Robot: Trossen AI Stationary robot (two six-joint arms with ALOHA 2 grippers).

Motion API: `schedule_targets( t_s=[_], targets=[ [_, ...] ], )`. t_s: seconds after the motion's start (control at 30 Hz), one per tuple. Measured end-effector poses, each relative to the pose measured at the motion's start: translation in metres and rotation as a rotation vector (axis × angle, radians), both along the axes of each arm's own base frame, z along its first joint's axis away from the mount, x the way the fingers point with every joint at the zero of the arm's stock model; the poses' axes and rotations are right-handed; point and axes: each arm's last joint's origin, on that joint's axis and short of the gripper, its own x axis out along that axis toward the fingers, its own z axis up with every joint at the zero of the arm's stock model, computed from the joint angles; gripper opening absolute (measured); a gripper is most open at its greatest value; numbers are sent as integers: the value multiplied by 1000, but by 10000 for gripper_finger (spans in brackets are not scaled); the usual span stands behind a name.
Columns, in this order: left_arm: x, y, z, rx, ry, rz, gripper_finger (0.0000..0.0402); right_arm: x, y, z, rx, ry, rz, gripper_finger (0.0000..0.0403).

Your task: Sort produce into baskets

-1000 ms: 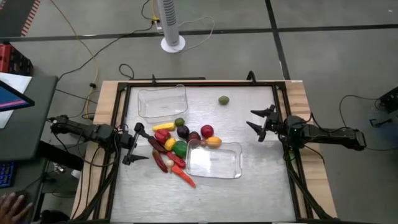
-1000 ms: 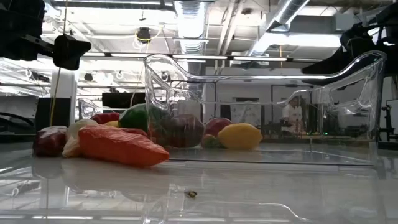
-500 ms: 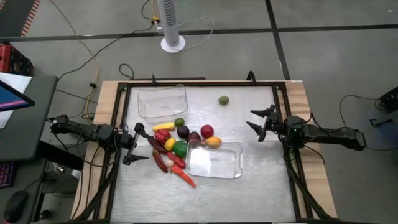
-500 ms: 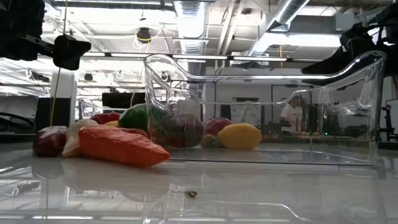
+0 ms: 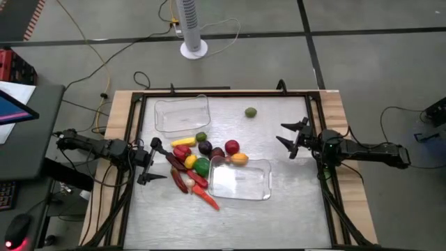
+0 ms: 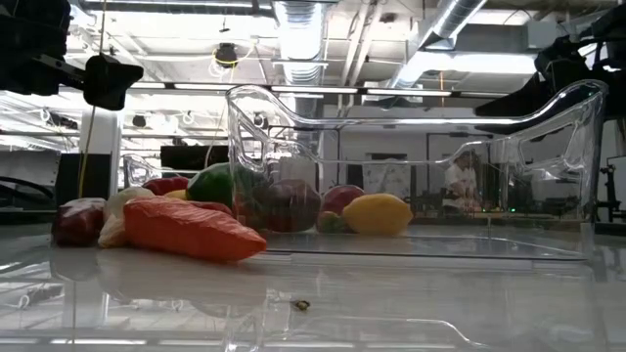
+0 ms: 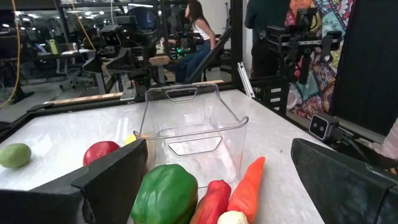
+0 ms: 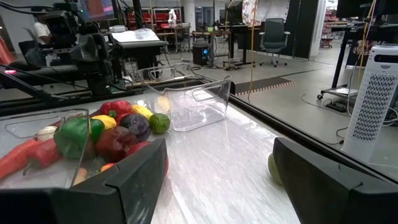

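A heap of toy produce point(image 5: 198, 165) lies mid-table: a green pepper point(image 7: 165, 194), an orange carrot point(image 6: 191, 230), a yellow lemon point(image 6: 380, 213), and red and dark purple pieces. One green round piece point(image 5: 250, 112) lies alone at the far side. One clear basket point(image 5: 182, 114) stands at the far left, another clear basket point(image 5: 240, 180) right of the heap. My left gripper point(image 5: 148, 161) is open at the heap's left. My right gripper point(image 5: 291, 138) is open near the right edge. Both are empty.
A black frame point(image 5: 209, 94) runs around the table top. A white fan stand point(image 5: 193, 28) and cables lie on the floor beyond the far edge. A monitor and desk point(image 5: 17, 111) stand at the left. People show in the room behind.
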Motion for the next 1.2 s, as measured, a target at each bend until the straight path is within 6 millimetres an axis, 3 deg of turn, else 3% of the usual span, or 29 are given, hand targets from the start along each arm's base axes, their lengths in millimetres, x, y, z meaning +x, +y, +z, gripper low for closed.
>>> schedule_targets(
  t_s=[0.4, 0.77, 1.0, 1.2],
  targets=[
    [0, 0, 0, -1, 1, 0, 387, 0, 0, 0, 0, 0, 0, 322],
    [0, 1, 5, -419, 42, 36, 387, 0, 0, 0, 0, 0, 0, 322],
    [1, 4, 5, -488, 40, 128, 387, 0, 0, 0, 0, 0, 0, 322],
    [1, 7, 4, -445, 14, 234, 387, 0, 0, 0, 0, 0, 0, 322]
  ],
)
